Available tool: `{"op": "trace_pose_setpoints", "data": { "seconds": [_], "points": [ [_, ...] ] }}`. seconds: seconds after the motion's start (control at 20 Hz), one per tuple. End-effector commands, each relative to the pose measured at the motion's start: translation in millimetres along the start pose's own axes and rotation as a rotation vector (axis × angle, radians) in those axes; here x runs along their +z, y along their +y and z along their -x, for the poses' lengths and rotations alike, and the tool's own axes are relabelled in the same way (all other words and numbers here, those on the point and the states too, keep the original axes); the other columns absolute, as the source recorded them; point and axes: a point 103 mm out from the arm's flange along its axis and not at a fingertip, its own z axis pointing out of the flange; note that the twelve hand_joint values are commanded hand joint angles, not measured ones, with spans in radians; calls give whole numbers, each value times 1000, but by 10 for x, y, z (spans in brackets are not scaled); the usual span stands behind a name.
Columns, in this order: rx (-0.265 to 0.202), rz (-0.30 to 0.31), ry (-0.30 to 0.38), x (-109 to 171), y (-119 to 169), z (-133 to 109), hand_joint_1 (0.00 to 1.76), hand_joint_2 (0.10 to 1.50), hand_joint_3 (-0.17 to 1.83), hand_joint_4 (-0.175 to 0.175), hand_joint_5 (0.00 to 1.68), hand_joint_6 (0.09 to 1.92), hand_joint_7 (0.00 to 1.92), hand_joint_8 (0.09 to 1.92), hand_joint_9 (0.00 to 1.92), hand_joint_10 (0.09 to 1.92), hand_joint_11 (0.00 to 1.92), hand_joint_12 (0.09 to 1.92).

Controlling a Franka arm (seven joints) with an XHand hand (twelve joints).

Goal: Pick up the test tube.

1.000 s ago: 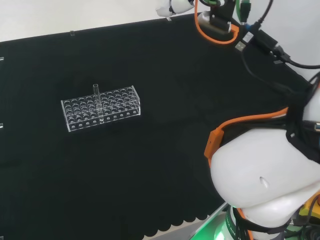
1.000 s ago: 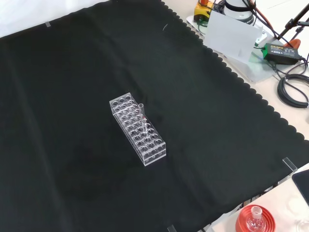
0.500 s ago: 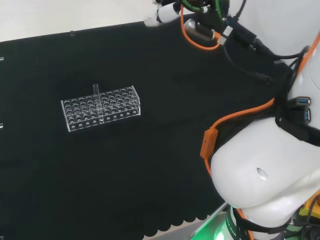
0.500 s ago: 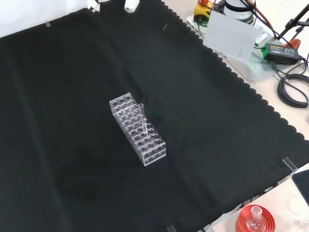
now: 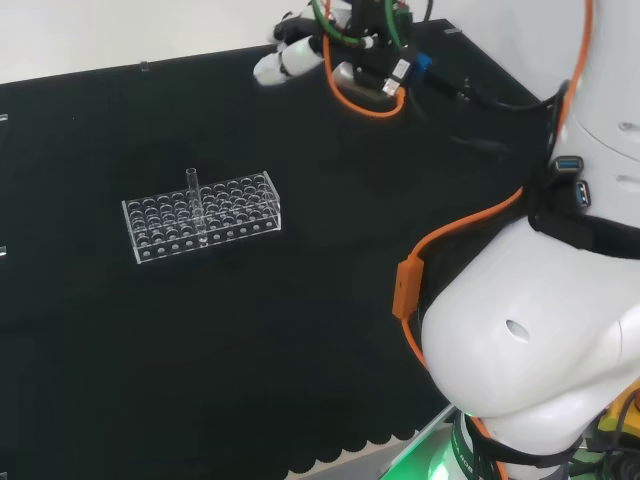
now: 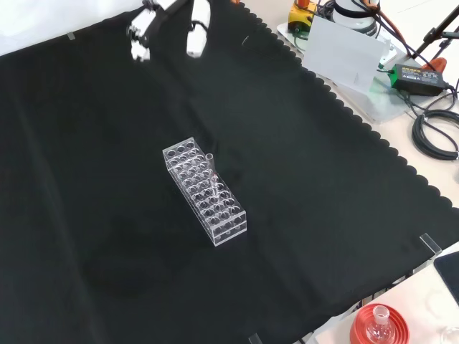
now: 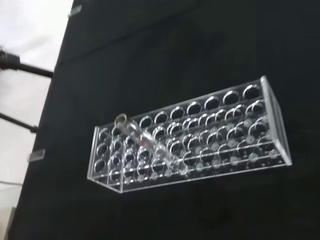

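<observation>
well apart from the hand point(image 6: 168, 21), whose fingers hang spread, the test tube point(image 6: 211, 172) stands in its clear rack point(image 6: 215, 208).

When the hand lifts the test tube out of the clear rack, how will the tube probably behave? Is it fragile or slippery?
The test tube looks like thin clear glass, so it is probably fragile and smooth to hold. It stands in the light-looking clear rack, so a slanted pull might drag or tip the rack. Being round, it would likely roll if laid on the cloth.

clear test tube point(image 5: 191, 181), clear rack point(image 5: 200, 216), black cloth point(image 5: 300, 320)
</observation>
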Motion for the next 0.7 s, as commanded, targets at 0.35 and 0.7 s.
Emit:
{"op": "trace_pose_setpoints", "data": {
  "seconds": [0.35,0.7],
  "points": [
    [-59,-86,-32,600,421,-158,777,913,118,-11,306,87,229,757,122,920,0,1367],
    [-67,-141,-23,884,532,-138,815,903,133,-16,351,87,259,770,143,921,0,1371]
  ]
}}
